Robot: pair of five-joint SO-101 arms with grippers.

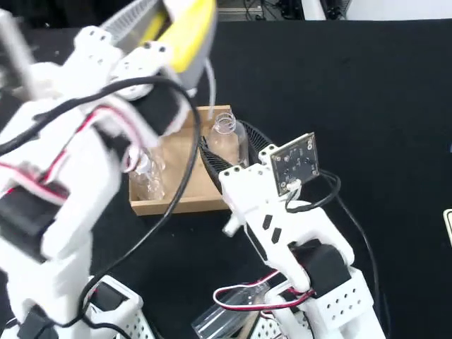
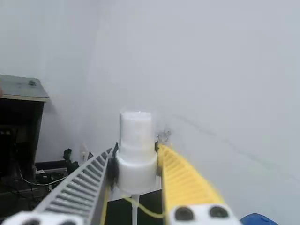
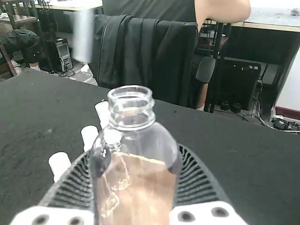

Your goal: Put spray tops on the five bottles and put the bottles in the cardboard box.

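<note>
Right jaws: clamped round the body of a clear, open-necked bottle (image 3: 133, 168), held upright at the right edge of the box (image 1: 176, 205), where other bottles (image 1: 148, 175) stand. Left jaws: raised above it, closed on the collar of a white spray top (image 2: 137, 145), with its dip tube (image 1: 210, 81) hanging down. Spare tops (image 3: 89, 135) sit on the counter (image 3: 243, 140). The bottle is probably light, thin-walled and slippery, so I should grip it mid-body without crushing. The top looks light and rigid, so I should hold the collar and leave the bendy tube free to enter the neck (image 3: 130, 105).
</note>
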